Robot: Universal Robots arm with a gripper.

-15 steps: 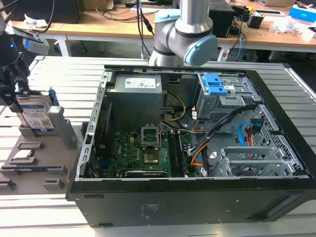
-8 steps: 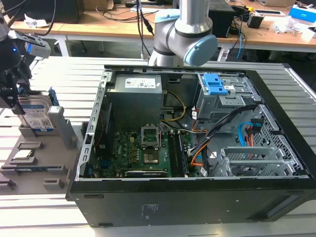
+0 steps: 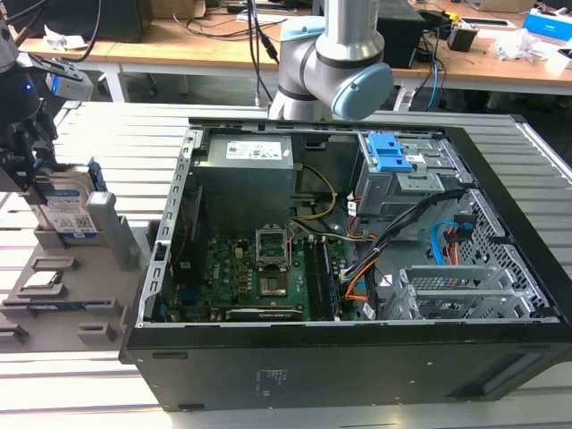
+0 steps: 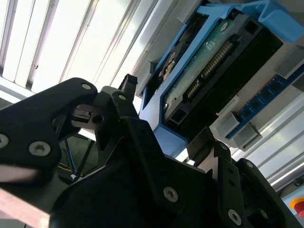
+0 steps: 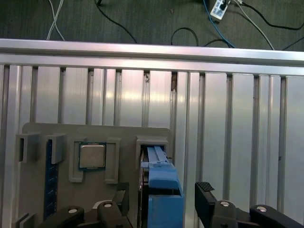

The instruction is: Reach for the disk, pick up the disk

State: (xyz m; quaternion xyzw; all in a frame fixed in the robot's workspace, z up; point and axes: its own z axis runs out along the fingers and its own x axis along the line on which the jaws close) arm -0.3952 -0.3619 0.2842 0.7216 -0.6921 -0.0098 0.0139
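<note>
Presently, the disk point(image 3: 73, 213) is seen standing on edge in a slot of the grey fixture plate point(image 3: 89, 290). The plate is set on the slatted worktop point(image 3: 116, 134), at the exterior view's left of the open computer case point(image 3: 357, 268). The gripper point(image 5: 162, 192) is spread apart around the blue bracket point(image 5: 164, 209), with its jaws on either side and a gap at each. Nothing is grasped yet. If the jaws are closed off-centre, the disk could be tilted and wedged against the slot walls. The plastic bracket could also flex, and a slip could be caused.
</note>
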